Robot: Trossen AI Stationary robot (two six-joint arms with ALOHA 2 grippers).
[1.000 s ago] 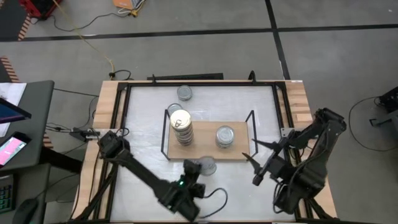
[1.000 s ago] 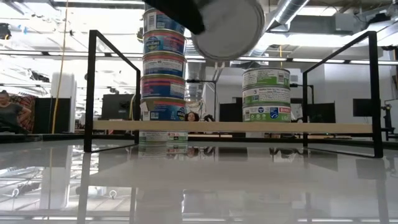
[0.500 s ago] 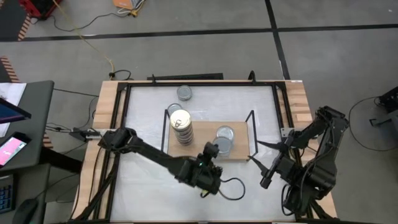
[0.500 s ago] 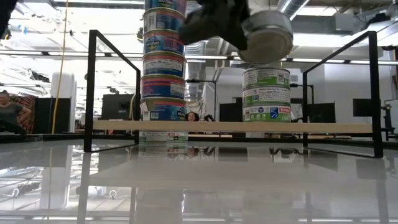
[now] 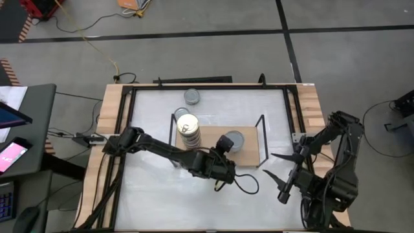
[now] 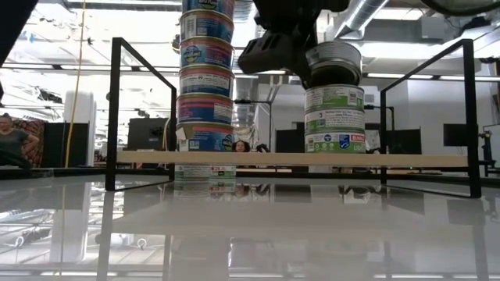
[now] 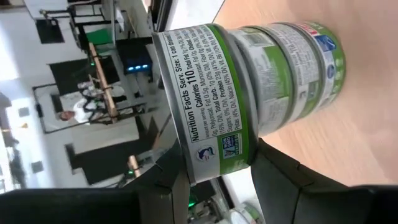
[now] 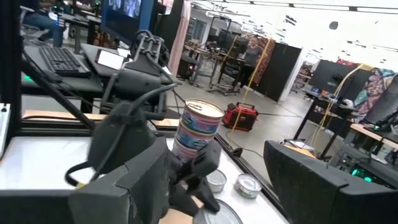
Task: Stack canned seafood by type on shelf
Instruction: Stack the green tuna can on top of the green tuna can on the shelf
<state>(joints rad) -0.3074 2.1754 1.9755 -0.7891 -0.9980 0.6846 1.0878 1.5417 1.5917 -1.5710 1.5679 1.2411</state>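
Over the shelf [image 5: 213, 152]: my left arm stretched across, left hand [image 5: 226, 144] pinching a green-label tin [image 6: 333, 64] resting atop the short green stack [image 6: 334, 119]. Tall stack [image 5: 189, 134] beside. Right hand [image 5: 279, 175] spread, idle at tabletop's [image 5: 155, 194] right edge.

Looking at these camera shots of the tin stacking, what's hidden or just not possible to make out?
- Low view: the top of the blue-label stack is cut off by the picture's upper edge, so its count is unknown.
- Low view: whether the held tin already rests on the green-label stack; the left gripper covers the seam.
- High view: the green stack's lid is partly covered by the left gripper.
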